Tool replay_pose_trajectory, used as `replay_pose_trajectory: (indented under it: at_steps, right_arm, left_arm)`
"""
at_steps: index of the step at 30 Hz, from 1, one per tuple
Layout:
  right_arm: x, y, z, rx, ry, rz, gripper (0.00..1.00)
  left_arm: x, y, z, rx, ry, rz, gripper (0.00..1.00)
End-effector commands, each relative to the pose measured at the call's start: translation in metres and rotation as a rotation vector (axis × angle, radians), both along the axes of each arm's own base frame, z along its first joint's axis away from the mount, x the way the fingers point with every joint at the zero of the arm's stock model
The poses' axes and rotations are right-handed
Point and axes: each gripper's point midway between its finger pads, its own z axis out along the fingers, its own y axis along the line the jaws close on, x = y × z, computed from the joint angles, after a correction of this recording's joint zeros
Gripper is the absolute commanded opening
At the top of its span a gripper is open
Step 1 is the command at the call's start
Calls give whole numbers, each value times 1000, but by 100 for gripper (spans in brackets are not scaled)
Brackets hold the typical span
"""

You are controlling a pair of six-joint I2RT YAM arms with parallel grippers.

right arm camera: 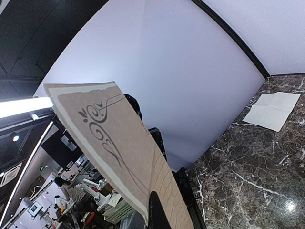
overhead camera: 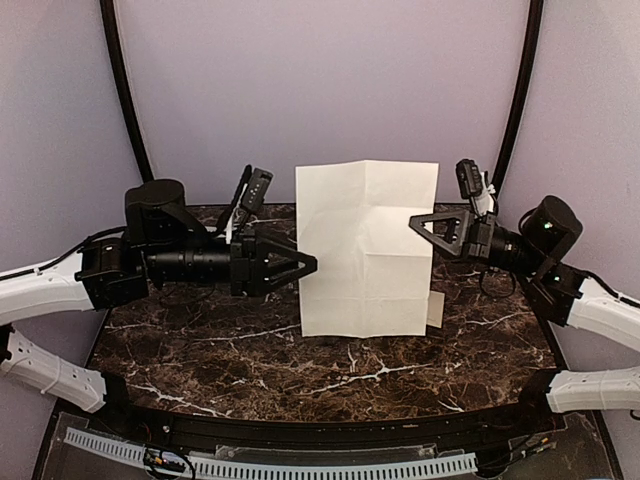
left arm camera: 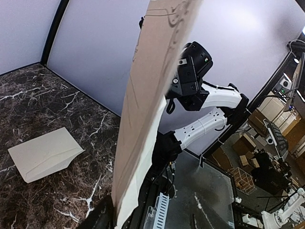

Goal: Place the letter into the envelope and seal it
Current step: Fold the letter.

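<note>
The letter is a large creased white sheet standing upright above the table, between the two arms. Its back is brownish with a dark swirl ornament. My right gripper is shut on the sheet's right edge; one dark finger lies against the paper. My left gripper reaches over the left edge, and the sheet's edge runs down past a dark finger. How far those jaws stand apart does not show. The cream envelope lies flat on the marble; only a corner peeks out behind the letter.
The dark marble table ends at a lilac back wall with two black arch struts. A white slotted cable tray runs along the near edge. The right arm's white links stand beyond the sheet.
</note>
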Motion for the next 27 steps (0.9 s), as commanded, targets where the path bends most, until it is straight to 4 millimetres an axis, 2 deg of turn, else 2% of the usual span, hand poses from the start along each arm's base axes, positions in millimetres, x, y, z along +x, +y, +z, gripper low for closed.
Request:
replay_pose_trajectory:
  at_steps: [1,4,10,12,13,14,16,18,21,27]
  right_arm:
    - [-9,-5,20,57,-40,2,0]
    - [-11,-4,22,53,-33,21,0]
    - [-5,2,11,13,48,30,0]
    - [-4,2,10,8,67,25,0]
    - [-3,1,9,2,75,19,0]
    - [-3,1,9,-1,77,12,0]
    - [1,0,9,-13,86,-7,0]
    - [2,0,10,-18,93,-17,0]
    - [3,-2,12,-12,102,-30,0]
    - [4,-3,18,-7,103,-43,0]
  left_arm:
    - [-1,-6,-9,11,-10,-33,54]
    - [4,-9,-12,6,-13,-15,55]
    - [6,-18,-13,-40,-5,-29,46]
    - [11,-16,-18,-27,8,7,46]
    - [18,-13,-19,-21,-1,50,48]
    - [21,-10,-22,-5,-1,75,56]
    - [30,-1,-22,13,-33,135,64]
    - [34,6,-18,11,-47,156,66]
    - [34,9,-18,5,-30,126,57]
    - [20,1,-13,-21,-13,22,49]
